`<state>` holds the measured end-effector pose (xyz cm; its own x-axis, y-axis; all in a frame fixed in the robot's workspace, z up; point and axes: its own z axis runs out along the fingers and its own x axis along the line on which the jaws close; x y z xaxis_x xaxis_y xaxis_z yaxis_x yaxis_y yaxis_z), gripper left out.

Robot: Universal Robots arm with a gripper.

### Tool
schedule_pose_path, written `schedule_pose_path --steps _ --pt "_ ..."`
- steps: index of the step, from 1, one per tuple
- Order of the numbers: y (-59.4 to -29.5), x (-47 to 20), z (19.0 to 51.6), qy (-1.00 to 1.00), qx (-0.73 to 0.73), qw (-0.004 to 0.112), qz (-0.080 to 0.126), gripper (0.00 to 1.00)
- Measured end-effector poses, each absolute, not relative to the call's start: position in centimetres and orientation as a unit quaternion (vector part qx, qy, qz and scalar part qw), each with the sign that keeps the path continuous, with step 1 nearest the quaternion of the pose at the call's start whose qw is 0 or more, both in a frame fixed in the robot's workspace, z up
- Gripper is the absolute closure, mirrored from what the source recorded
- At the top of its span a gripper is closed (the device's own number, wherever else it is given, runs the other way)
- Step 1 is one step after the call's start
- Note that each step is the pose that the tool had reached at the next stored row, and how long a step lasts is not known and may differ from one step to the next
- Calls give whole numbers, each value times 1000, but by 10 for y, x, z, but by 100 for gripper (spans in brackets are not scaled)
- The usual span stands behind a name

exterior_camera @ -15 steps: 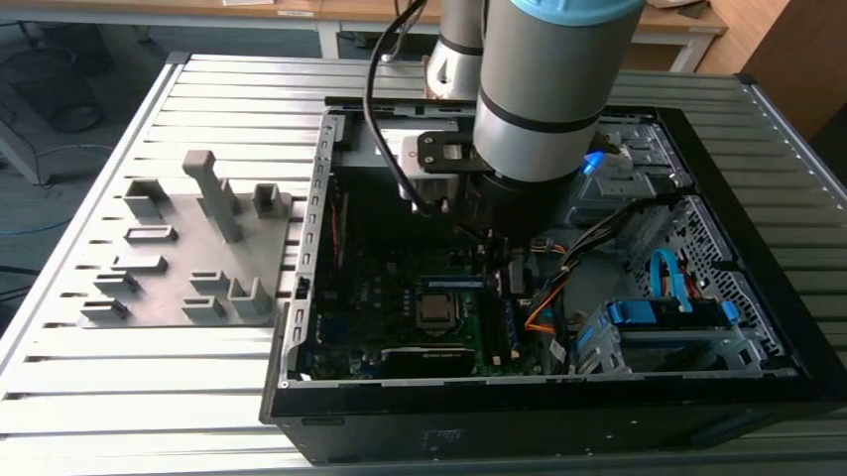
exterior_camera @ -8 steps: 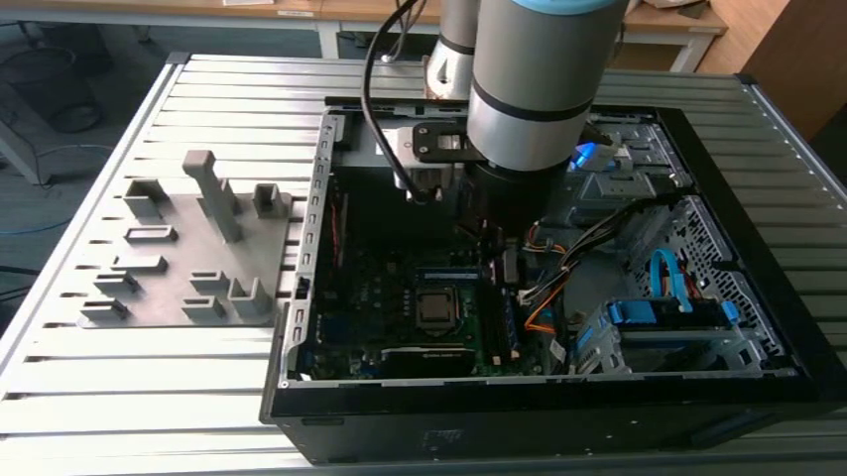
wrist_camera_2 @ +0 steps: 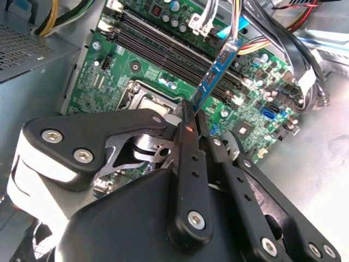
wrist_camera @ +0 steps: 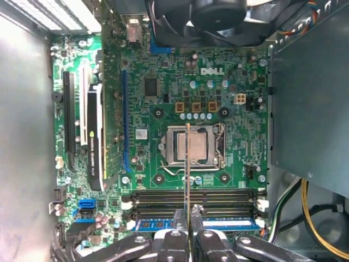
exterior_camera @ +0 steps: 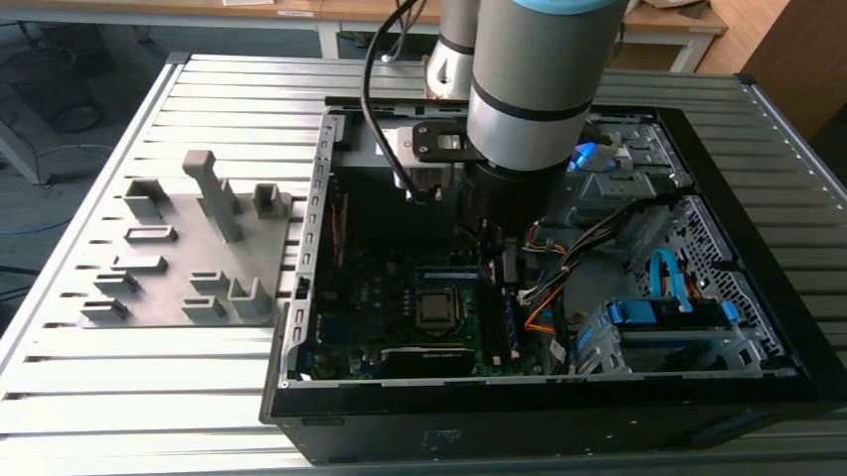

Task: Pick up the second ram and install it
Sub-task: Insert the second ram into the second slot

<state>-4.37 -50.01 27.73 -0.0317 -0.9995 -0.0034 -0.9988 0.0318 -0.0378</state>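
Exterior view: the arm reaches down inside the open computer case, clear of its walls. Second wrist view: the gripper is clamped on the second ram, which tilts above the memory slots, its far end near cables. First wrist view: the stick is seen edge-on across the processor socket.

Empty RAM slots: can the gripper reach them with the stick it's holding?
Probably yes. The gripper, shut on the ram, hangs right over the empty slots; cables lie clear of them.

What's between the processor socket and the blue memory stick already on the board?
Dark empty memory slots, in the first wrist view; the second ram in the tool crosses them.
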Motion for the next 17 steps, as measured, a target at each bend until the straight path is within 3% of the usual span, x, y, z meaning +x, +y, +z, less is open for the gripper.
schedule_pose_path --steps 17 --pt "-500 -44 276 786 -618 13 -14 86"
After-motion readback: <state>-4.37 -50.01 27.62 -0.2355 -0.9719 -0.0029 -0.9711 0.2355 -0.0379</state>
